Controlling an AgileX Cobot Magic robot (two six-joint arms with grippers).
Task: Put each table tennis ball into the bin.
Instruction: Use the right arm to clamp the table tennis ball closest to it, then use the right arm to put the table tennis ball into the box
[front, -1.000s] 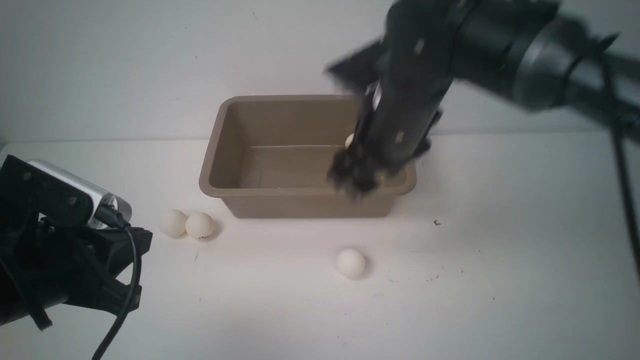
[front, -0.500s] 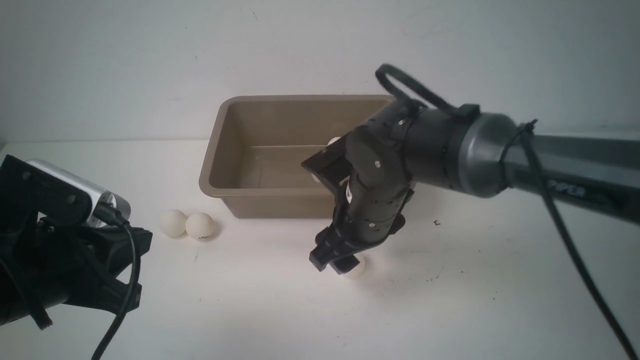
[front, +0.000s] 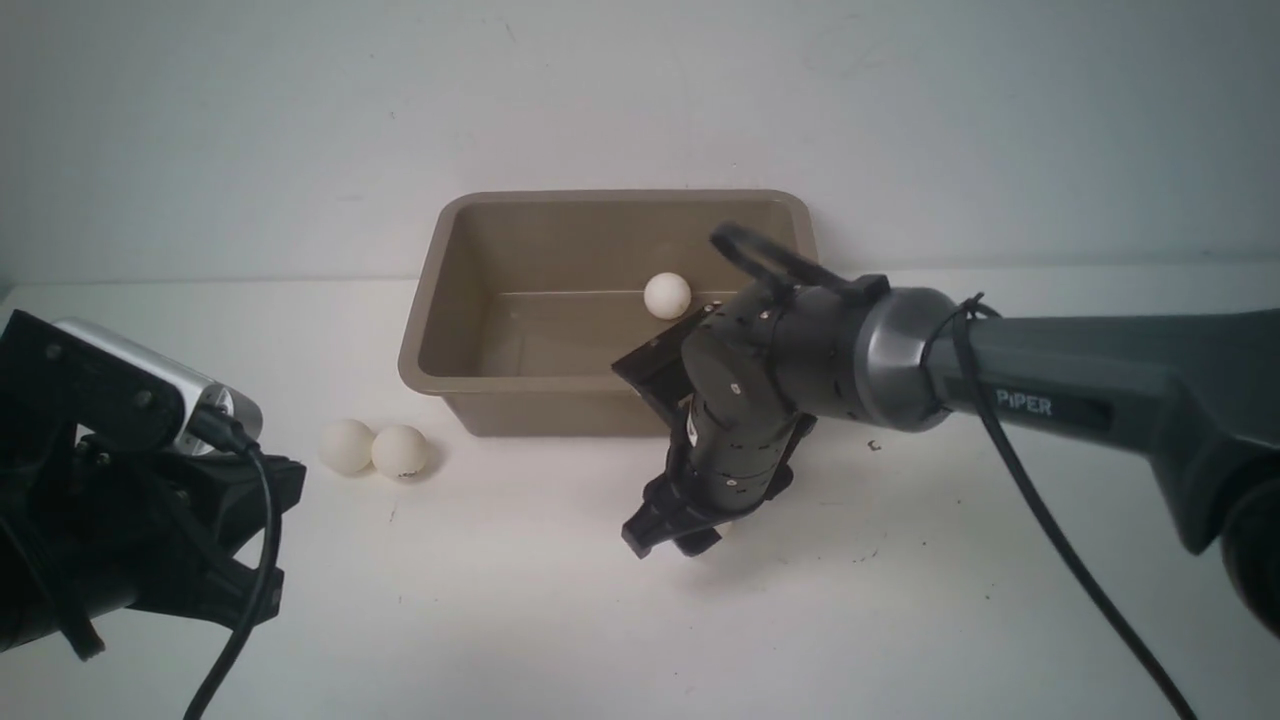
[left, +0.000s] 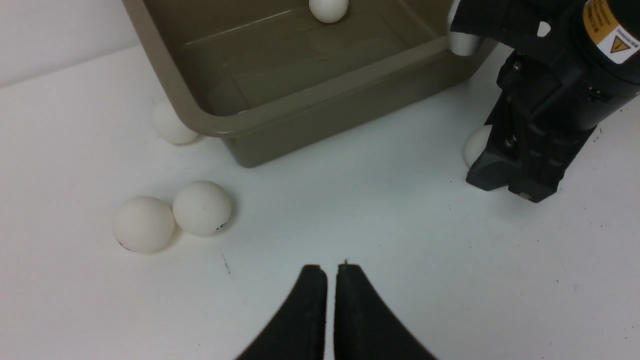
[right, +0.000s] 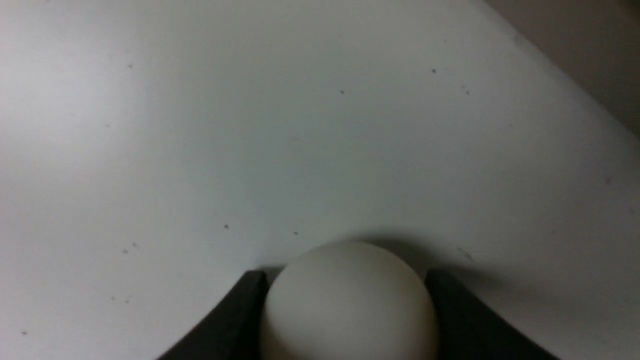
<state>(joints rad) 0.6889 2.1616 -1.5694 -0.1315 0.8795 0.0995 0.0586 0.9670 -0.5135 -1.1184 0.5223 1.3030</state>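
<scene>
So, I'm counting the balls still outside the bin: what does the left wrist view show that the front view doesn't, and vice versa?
Only the left wrist view: a hidden ball tucked against the bin's outer side wall, and the left gripper, fingertips together. Only the front view: the right arm's long forearm and the left wrist camera. Both: the bin, the ball inside it, the touching pair, and the right gripper down around the last ball on the table. So four remain outside.

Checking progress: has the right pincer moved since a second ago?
Yes. The right pincer left the rectangular taupe plastic bin and came down in front of it, around a matte off-white ball.
</scene>
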